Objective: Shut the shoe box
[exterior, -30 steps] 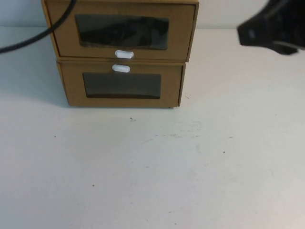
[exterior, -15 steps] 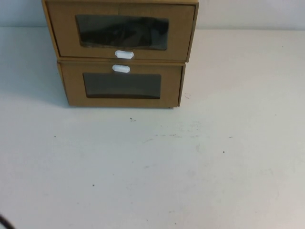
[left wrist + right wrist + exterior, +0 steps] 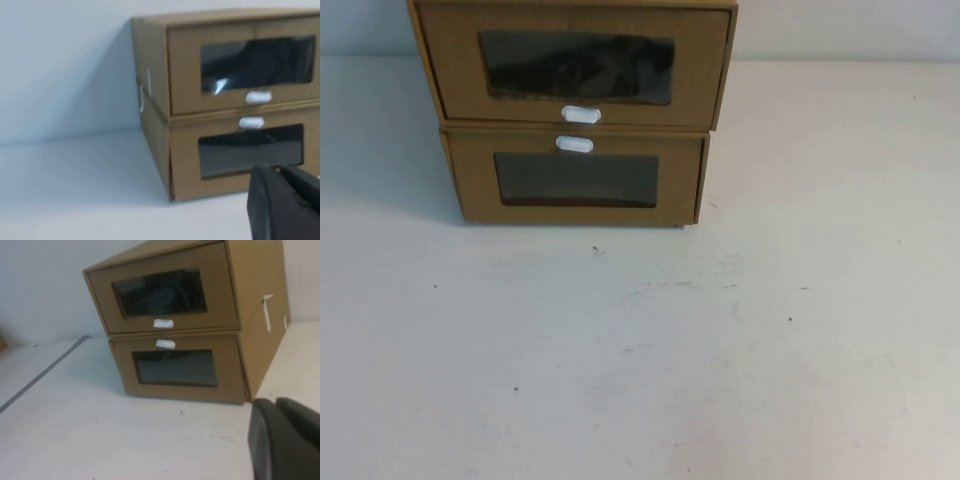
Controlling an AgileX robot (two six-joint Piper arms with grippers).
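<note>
The black arm that hung over the far right corner a second ago has left my high view, and so has the dark cable at the far left. Neither arm shows there now.

The white tabletop [image 3: 740, 340] is smooth with a few dark specks, and the whole near half and right side are free room for moving. Two brown cardboard boxes stand stacked at its far edge, left of middle. The upper one is the shoe box [image 3: 700, 60]. In the left wrist view its drawer front looks level with its shell. The matching lower box [image 3: 675, 185] sits squarely beneath it, touching.

The left gripper [image 3: 287, 205] is a black shape low in its own view, off the near left corner of the stack and apart from it. The right gripper [image 3: 285, 440] is off the near right corner, also apart. Both are closed and hold nothing.

There are two dark rectangular windows, one per box, and two small white oval tabs. The upper tab [image 3: 580, 114] is below its window, and the lower tab [image 3: 574, 144] is above its own.
</note>
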